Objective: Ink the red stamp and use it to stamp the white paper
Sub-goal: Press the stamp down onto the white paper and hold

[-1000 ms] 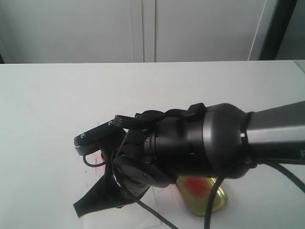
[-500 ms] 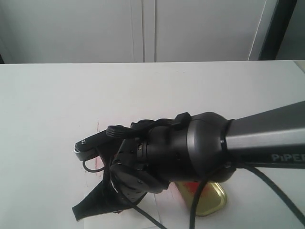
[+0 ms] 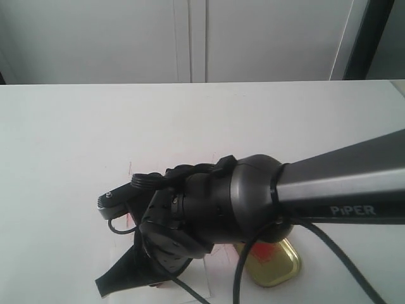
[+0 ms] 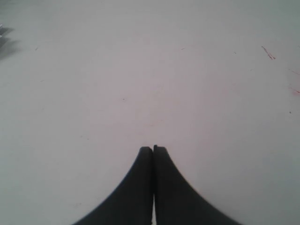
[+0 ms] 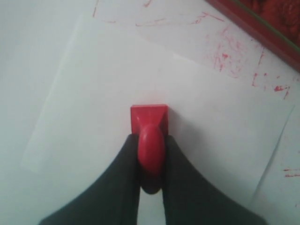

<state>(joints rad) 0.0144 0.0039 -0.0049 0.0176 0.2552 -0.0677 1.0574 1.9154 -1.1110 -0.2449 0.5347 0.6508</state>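
Red stamp (image 5: 149, 119) upright, base down on white paper (image 5: 93, 108), in right hand (image 5: 151, 139)

A white worktop (image 3: 76, 139) fills the scene, scuffed in places with thin red scratch marks (image 5: 234, 51). Low in the exterior view lies a gold metal lid (image 3: 285, 269) with rounded corners and a red smear (image 3: 261, 252), only partly visible. Pale cabinet doors (image 3: 190, 38) stand behind the worktop, beside a dark upright post (image 3: 370, 31).

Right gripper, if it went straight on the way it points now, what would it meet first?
The white paper: the right gripper holds the red stamp base-first over it, so the base lands there first. Whether it touches yet, I can't tell.
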